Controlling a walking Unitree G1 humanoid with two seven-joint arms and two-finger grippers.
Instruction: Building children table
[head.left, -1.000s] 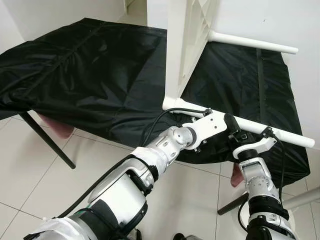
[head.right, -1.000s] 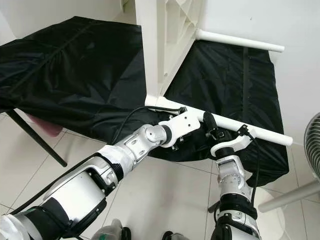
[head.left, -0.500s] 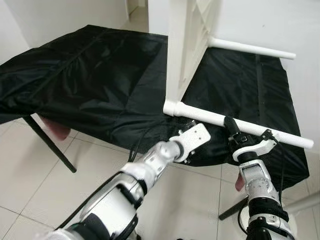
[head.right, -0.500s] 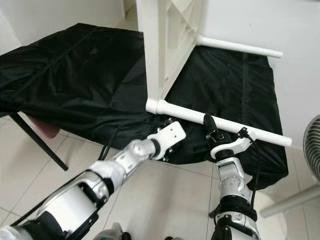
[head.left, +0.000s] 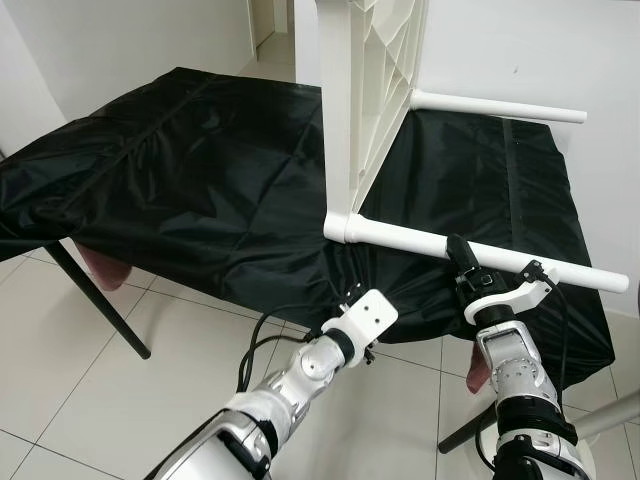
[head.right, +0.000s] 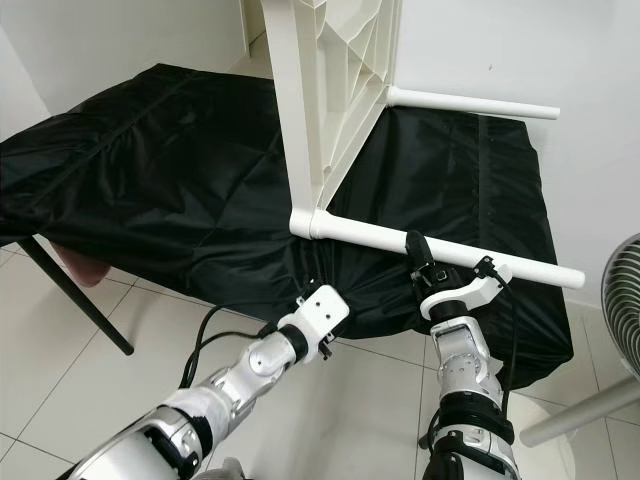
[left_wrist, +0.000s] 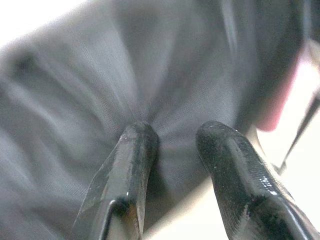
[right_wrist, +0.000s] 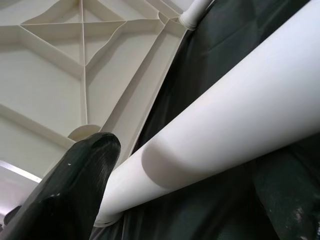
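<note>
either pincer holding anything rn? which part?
Right pincer is clamped on the near white table leg, partway along its length, nearer the tabletop than the free end. Left pincer is open, holding nothing, at the black cloth edge.

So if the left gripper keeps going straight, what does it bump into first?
Most likely the black cloth. The left gripper points its open fingers at the cloth's hanging edge, close in front, with nothing between. How close is hard to tell.

The tabletop (head.left: 372, 90) stands on edge on the cloth-covered table (head.left: 180, 170), legs (head.left: 480, 250) pointing right.
</note>
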